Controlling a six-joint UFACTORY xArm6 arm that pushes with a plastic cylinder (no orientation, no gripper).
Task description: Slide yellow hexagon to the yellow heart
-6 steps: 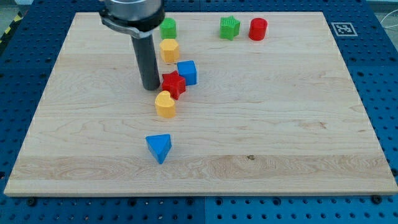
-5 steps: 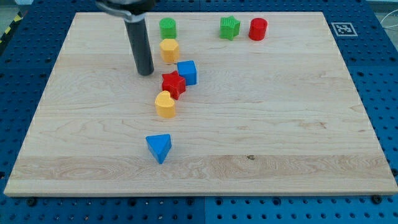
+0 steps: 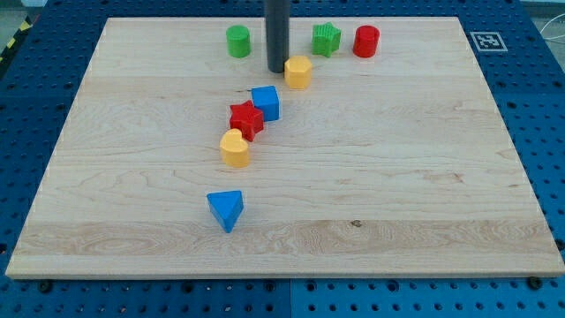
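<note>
The yellow hexagon [image 3: 298, 71] lies near the board's top middle. My tip [image 3: 277, 70] stands just to its left, touching or nearly touching it. The yellow heart [image 3: 235, 148] lies lower and to the left, about mid-board. Between the two, on a diagonal, sit a blue cube [image 3: 266, 102] and a red star [image 3: 246, 120]; the star is right above the heart.
A green cylinder [image 3: 237, 41] sits at the top, left of my rod. A green star-like block [image 3: 326, 39] and a red cylinder [image 3: 366, 41] sit at the top right. A blue triangle [image 3: 226, 210] lies below the heart. The wooden board [image 3: 424, 177] is ringed by blue pegboard.
My tip swept from left of the hexagon up and to the view's right. The yellow hexagon was pushed right, from beside the green cylinder to the top middle, farther from the heart.
</note>
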